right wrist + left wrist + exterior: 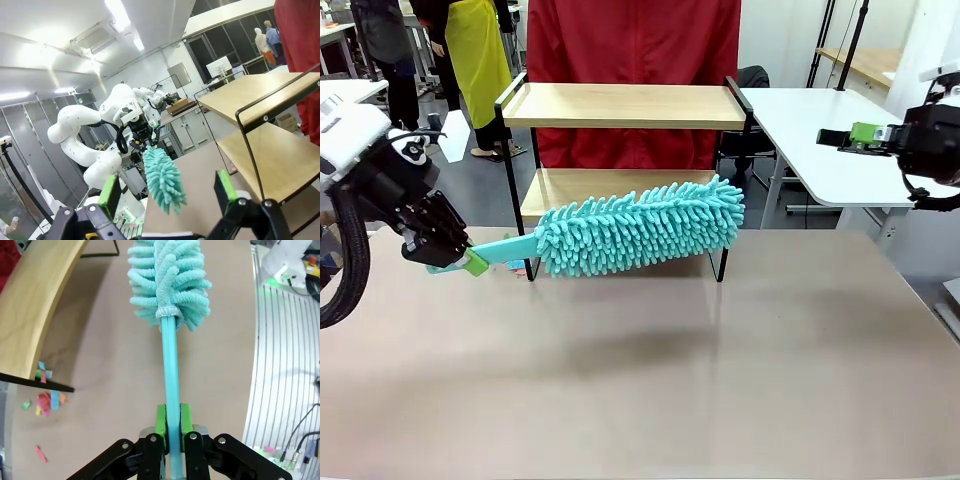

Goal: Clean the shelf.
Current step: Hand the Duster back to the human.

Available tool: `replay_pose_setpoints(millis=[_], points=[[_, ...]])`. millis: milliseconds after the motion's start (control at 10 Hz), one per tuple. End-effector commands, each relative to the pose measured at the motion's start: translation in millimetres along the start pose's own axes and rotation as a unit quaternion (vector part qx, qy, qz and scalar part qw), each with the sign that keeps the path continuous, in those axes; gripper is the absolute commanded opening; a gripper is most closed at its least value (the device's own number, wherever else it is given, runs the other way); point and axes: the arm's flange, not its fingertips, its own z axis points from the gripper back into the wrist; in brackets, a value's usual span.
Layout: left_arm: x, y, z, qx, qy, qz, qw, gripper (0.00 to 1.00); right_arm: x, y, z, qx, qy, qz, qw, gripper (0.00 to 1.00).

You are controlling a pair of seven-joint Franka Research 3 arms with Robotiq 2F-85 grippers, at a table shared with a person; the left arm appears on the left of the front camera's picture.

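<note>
1. Jaws of my left gripper are pinched hard on the flat turquoise handle of the duster; in the left wrist view I see a green pad pressed against each side of the handle.
2. In the front view the left gripper sits low at the left side of the worktop, with the handle running up and to the right from it.
3. The duster's fluffy turquoise head lies nearly level across the front of the shelf's lower tier, hiding much of that board's front edge. I cannot tell whether the fibres touch the wood.
4. The shelf stands upright at the far middle of the worktop: two light wooden boards in a thin black frame, the upper board bare.
5. Small coloured paper scraps lie on the worktop by the shelf's left foot, near the handle but apart from it.
6. My right gripper hangs high at the right, away from the shelf, its jaws spread wide with nothing between them; the right wrist view shows both green pads far apart.
7. A person in a red garment stands just behind the shelf.
</note>
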Motion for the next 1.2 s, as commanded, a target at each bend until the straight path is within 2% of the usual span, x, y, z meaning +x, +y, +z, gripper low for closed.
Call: replay_pose_setpoints(millis=[0, 100, 200, 400, 600, 900, 1100], points=[[0.5, -0.9, 2.2, 0.001, -0.003, 0.012, 1.0, 0.13, -0.1, -0.1, -0.9, 0.001, 0.0, 0.0, 1.0, 1.0], [0.5, -0.9, 2.2, 0.001, -0.003, 0.012, 1.0, 0.13, -5.8, 19.9, -5.5, -0.041, -0.003, 0.065, 0.997, 1.0], [0.5, -0.9, 2.2, 0.001, -0.003, 0.012, 1.0, 0.13, -2.4, 33.0, -21.1, -0.058, -0.004, 0.112, 0.992, 1.0], [0.5, -0.9, 2.2, 0.001, -0.003, 0.012, 1.0, 0.13, 4.6, 36.1, -53.2, -0.06, -0.019, 0.169, 0.984, 1.0], [0.5, -0.9, 2.2, 0.001, -0.003, 0.012, 1.0, 0.13, 5.0, 35.2, -80.5, -0.046, -0.024, 0.182, 0.982, 1.0], [0.5, -0.9, 2.2, 0.001, -0.003, 0.012, 1.0, 0.13, -7.9, 28.5, -117.5, -0.034, 0.012, 0.18, 0.983, 1.0], [0.5, -0.9, 2.2, 0.001, -0.003, 0.012, 1.0, 0.13, -20.6, 23.8, -134.6, -0.049, 0.034, 0.197, 0.978, 1.0]])
